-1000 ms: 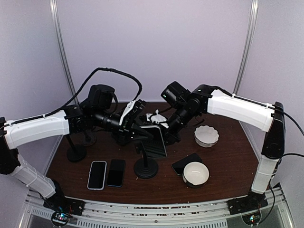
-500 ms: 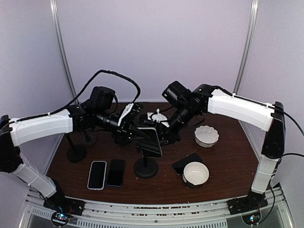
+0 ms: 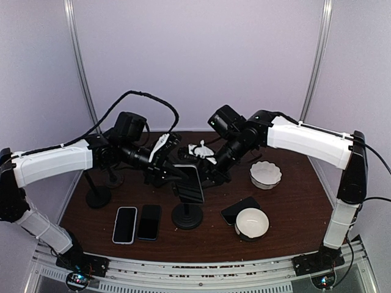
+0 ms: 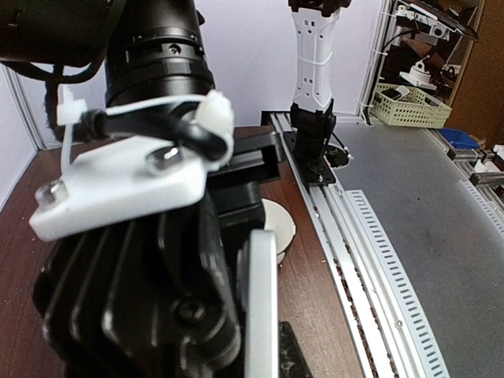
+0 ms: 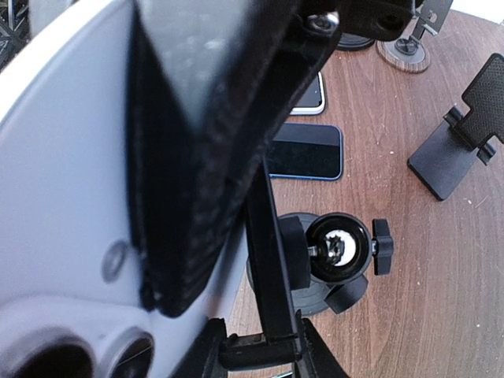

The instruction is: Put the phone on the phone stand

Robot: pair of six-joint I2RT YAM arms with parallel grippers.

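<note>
Between clenched left gripper (image 3: 170, 174) and right gripper (image 3: 210, 174), phone (image 3: 192, 186) is grasped by the former over phone stand (image 3: 187, 217); seating not yet done.

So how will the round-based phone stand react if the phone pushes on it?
Probably tippy: the phone stand is a thin post on a small round base, so a sideways push up top may rock it. Its ball joint may swivel under the phone. The base could also slide on the smooth wooden table.

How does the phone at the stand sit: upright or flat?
Upright, leaning back: the phone stands on edge above the stand. Whether it is seated: cannot tell.
</note>
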